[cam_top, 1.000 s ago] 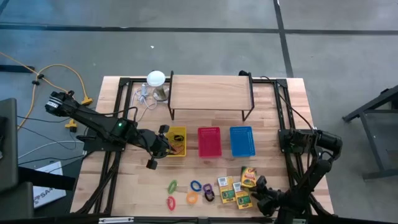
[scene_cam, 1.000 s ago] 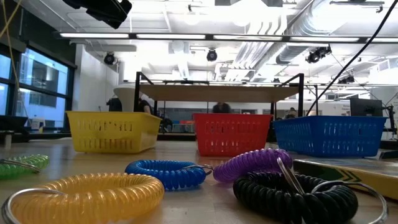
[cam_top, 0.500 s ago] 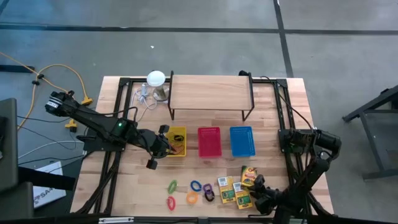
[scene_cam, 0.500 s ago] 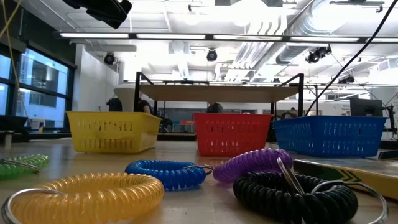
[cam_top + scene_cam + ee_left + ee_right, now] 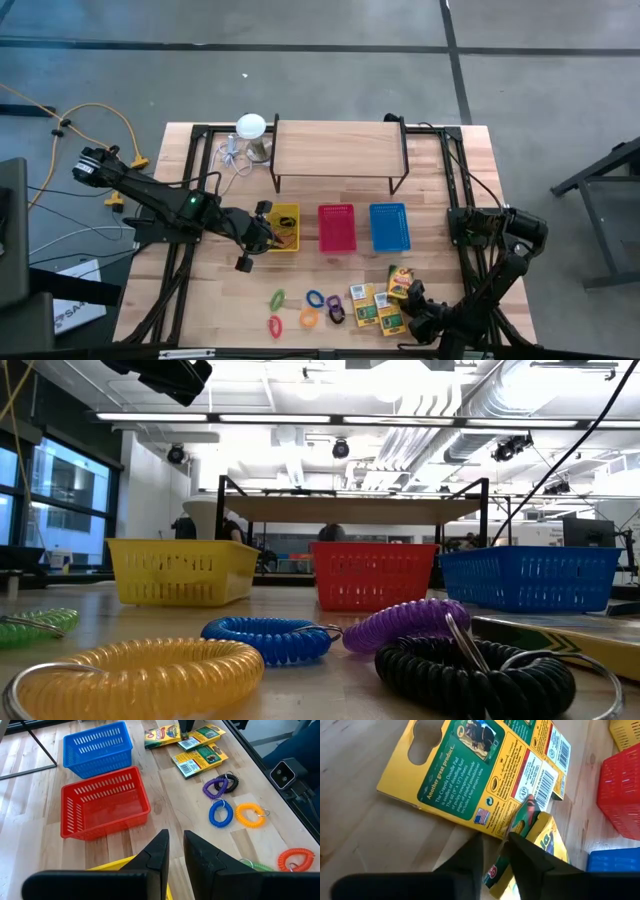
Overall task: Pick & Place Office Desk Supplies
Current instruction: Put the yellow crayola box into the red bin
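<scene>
Several yellow-and-green crayon boxes (image 5: 385, 303) lie at the table's near right. Left of them are coiled rings: green (image 5: 277, 298), blue (image 5: 315, 298), orange (image 5: 308, 318). My right gripper (image 5: 494, 847) is low over the boxes, its fingers closed on the end of one crayon box (image 5: 540, 837). In the high view it shows as my right gripper (image 5: 409, 294). My left gripper (image 5: 176, 845) hangs above the yellow basket (image 5: 283, 228). A narrow gap shows between its fingers, with nothing in it. My right gripper has the end of one crayon box (image 5: 495, 869) between its two fingers. The fingers slant down at it from the table's near right. The box leans tilted against the other boxes. The fingers themselves hide how far back it reaches.
Yellow, red (image 5: 337, 227) and blue (image 5: 389, 226) baskets stand in a row mid-table. Behind them is a wooden shelf on a black frame (image 5: 338, 150). A white round-topped object with a cable (image 5: 250, 126) sits at the far left. Black rails run along both table sides.
</scene>
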{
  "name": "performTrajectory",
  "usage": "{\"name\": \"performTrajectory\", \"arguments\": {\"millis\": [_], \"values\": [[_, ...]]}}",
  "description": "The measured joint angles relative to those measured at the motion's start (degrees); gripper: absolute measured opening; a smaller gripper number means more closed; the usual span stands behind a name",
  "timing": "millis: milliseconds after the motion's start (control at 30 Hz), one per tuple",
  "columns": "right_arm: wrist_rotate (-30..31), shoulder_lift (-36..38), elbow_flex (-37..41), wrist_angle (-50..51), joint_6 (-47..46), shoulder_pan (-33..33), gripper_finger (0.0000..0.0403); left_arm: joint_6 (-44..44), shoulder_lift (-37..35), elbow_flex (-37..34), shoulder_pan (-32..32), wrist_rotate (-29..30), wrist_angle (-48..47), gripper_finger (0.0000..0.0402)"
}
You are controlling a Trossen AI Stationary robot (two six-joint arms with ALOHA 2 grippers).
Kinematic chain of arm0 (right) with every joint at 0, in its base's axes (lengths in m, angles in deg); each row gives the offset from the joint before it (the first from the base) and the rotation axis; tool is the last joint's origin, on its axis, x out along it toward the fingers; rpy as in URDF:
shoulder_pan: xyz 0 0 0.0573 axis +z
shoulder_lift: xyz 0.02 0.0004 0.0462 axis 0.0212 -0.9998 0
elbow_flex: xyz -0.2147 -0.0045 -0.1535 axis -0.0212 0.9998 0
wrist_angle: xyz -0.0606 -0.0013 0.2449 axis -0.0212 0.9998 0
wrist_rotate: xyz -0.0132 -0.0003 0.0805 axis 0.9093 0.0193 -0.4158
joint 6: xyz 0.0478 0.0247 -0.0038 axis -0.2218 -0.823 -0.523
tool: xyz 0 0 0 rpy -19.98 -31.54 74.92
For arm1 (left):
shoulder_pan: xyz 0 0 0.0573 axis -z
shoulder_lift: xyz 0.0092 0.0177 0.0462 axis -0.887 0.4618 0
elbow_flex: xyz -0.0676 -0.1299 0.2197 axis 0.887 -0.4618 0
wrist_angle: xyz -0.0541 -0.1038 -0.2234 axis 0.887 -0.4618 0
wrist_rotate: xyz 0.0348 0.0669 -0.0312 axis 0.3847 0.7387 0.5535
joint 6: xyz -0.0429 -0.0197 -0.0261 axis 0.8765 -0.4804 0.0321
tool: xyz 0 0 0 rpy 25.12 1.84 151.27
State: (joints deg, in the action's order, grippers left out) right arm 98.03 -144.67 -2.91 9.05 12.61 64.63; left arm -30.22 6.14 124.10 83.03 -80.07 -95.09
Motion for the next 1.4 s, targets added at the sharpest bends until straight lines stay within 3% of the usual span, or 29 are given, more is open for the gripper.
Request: {"name": "performTrajectory", "arguments": {"millis": [300, 867, 1400], "values": [[0.37, 0.00, 0.00, -0.02, 0.05, 0.00, 0.0006, 0.00, 0.00, 0.00, 0.00, 0.00, 0.01, 0.0054], [3.45, 0.00, -0.03, 0.53, 1.51, 0.13, 0.0002, 0.00, 0.00, 0.00, 0.00, 0.00, 0.01, 0.0054], [4.50, 0.02, -8.95, 13.97, 1.11, 0.13, 0.0002, 0.00, 0.00, 0.00, 0.00, 0.00, 0.01, 0.0054]]}}
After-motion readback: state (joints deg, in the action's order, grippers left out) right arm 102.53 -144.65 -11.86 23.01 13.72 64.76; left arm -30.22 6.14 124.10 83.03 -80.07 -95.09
